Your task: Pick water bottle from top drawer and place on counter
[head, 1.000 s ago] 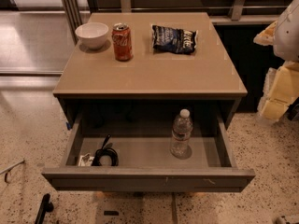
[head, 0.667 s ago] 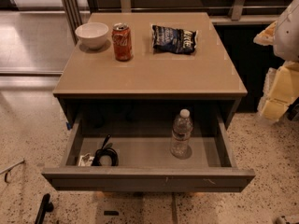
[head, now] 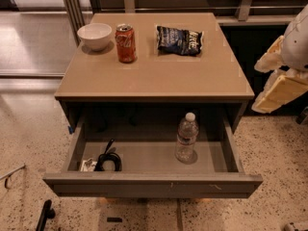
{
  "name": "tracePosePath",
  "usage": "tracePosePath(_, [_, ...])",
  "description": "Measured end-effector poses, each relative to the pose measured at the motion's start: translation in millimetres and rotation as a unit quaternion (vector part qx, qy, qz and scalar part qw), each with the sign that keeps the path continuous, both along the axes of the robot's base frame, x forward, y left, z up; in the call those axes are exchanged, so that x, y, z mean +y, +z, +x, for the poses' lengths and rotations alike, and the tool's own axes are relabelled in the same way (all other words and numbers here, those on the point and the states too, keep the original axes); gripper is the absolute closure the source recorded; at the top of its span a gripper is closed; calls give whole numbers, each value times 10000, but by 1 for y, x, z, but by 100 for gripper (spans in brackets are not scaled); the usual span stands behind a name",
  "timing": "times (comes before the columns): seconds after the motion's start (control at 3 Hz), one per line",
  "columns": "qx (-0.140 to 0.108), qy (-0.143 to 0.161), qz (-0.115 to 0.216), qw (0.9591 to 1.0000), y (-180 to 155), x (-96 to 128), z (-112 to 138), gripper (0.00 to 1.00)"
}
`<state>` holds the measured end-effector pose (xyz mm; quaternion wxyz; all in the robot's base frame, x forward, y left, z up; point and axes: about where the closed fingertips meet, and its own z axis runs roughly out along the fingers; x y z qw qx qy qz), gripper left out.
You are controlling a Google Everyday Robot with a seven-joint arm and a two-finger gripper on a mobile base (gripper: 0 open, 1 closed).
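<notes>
Gripper (head: 260, 86) sits at the right edge of the frame, level with the counter's front right corner and clear of the cabinet. Its two beige fingers (head: 281, 91) stand apart with a dark gap between them and nothing held.

Water bottle (head: 186, 138) is in the top drawer (head: 154, 183), lower and left of the gripper and well apart from it. The drawer's right wall and the counter's corner lie between the two.

Bottle stands upright on the grey drawer floor with its long axis vertical and white cap on top. It is right of centre, nearer the right wall than the left, and touches neither wall.

Drawer is pulled out toward the bottom of the frame. The counter's front edge overhangs the drawer's rear part, and the cap shows just below that edge. The floor around the bottle is bare on all sides. A coiled black cable (head: 109, 160) lies in the front left corner, well apart from the bottle.

Counter (head: 159, 73): white bowl (head: 95, 35), red soda can (head: 126, 43) and dark snack bag (head: 180, 39) line up along the upper part. The front half of the top is bare.
</notes>
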<state>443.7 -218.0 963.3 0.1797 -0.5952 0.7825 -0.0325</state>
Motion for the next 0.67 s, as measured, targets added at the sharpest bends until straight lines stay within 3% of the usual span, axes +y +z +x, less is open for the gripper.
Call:
tracePosePath(0.33, [-159, -194, 389, 9989, -38, -3, 15, 64])
tracePosePath(0.67, [-248, -326, 916, 9950, -87, 1, 34, 87])
